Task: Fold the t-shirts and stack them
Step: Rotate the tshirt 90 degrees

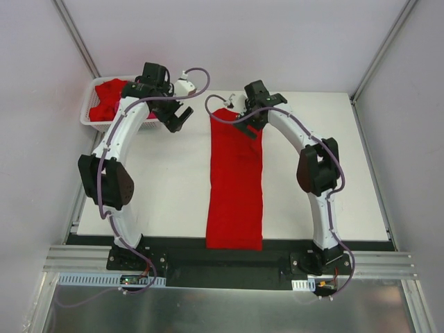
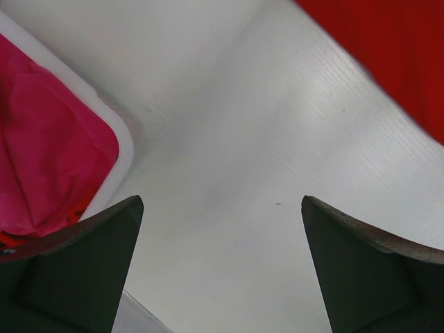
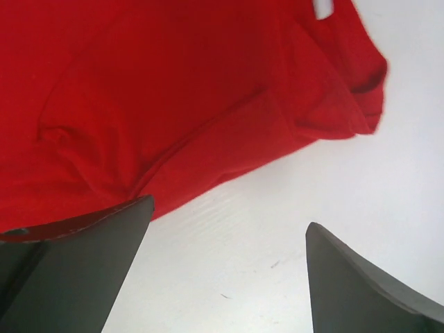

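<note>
While both stand spread and empty, the right hand (image 1: 253,122) hovers at the far end of the red t-shirt (image 1: 236,180), a lengthwise-folded strip on the table (image 1: 173,187); the left hand (image 1: 175,116) hangs beside the basket (image 1: 86,114). Likely next: grip that end, fold crosswise.

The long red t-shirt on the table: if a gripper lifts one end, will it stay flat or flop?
Probably flop: the red t-shirt shows soft creases and a folded-over layer in the right wrist view. It lies thin and flat, so likely light. Pushed, it would probably bunch.
</note>
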